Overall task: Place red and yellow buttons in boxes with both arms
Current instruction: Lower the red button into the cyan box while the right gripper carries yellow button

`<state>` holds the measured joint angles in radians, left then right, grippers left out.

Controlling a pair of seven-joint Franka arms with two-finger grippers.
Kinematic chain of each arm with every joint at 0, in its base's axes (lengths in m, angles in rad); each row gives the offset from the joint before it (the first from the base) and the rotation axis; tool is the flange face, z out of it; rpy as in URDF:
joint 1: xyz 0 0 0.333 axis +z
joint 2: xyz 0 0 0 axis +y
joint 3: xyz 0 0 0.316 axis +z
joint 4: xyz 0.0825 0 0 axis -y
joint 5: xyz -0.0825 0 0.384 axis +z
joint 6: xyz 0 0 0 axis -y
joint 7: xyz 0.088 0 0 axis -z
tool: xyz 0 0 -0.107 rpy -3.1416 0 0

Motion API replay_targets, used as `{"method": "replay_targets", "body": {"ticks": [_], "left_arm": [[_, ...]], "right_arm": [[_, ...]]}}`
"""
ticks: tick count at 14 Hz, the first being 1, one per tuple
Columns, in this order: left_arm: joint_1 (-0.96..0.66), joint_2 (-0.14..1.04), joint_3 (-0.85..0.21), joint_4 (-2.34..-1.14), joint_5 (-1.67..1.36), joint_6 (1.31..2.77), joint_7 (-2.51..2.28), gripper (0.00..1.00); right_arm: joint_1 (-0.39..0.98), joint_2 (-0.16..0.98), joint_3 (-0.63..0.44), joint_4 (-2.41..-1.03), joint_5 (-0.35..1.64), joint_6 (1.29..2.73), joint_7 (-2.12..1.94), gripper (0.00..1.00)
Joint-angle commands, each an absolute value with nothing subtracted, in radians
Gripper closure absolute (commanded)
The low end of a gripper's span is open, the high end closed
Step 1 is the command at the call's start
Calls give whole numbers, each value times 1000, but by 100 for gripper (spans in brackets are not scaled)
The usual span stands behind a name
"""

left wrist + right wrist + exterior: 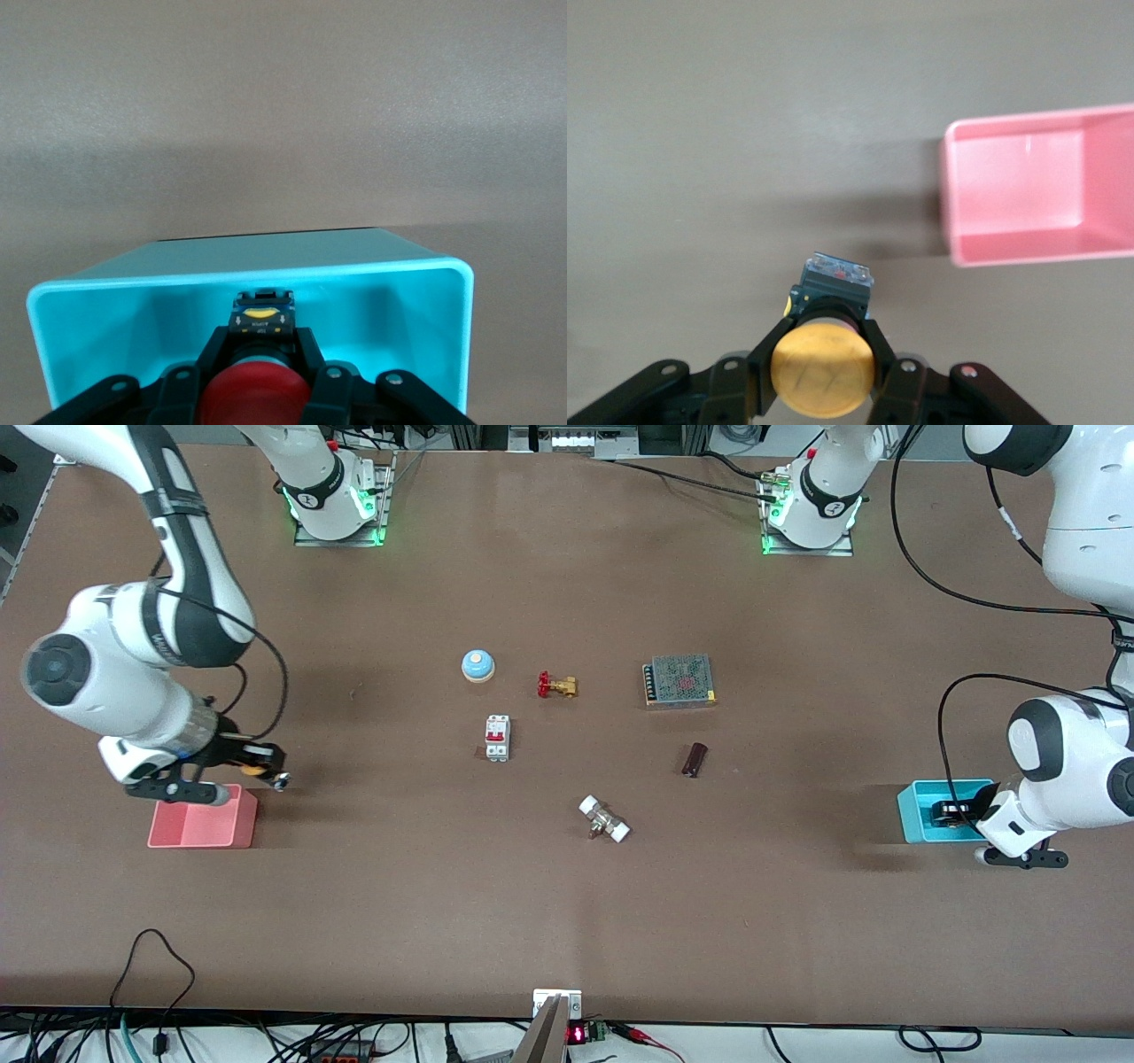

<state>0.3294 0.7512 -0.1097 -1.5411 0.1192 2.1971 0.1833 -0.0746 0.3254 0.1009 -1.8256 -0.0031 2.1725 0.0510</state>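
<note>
My left gripper point(950, 812) is shut on the red button point(253, 394) and holds it inside the cyan blue box point(921, 802), which also shows in the left wrist view point(115, 319). My right gripper point(266, 766) is shut on the yellow button point(823, 367), whose orange-yellow cap also shows in the front view point(256, 769). It hangs over the table just beside the pink-red box point(202, 828), at that box's corner toward the table's middle. The pink-red box also shows in the right wrist view point(1036, 186) and holds nothing.
In the table's middle lie a blue dome bell point(477, 665), a brass valve with a red handwheel point(556, 685), a grey mesh-topped unit point(679, 680), a white and red breaker point(497, 738), a dark brown block point(695, 759) and a white-capped fitting point(604, 819).
</note>
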Motion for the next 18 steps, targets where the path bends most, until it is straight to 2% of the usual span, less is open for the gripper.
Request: {"method": "replay_targets", "body": {"ticks": [1, 5, 10, 18], "left_arm": [[342, 744, -121, -1540, 107, 2186, 219, 0], [347, 732, -120, -1539, 107, 2181, 278, 0], [341, 637, -133, -1523, 109, 2039, 278, 0], [264, 408, -192, -1430, 120, 1613, 191, 0]], "right_arm": [[-150, 340, 114, -1774, 0, 2158, -107, 81], [-210, 394, 114, -1729, 0, 2171, -213, 81], [-267, 465, 113, -1729, -2, 2198, -307, 81], [-287, 558, 114, -1724, -2, 2348, -354, 81]]}}
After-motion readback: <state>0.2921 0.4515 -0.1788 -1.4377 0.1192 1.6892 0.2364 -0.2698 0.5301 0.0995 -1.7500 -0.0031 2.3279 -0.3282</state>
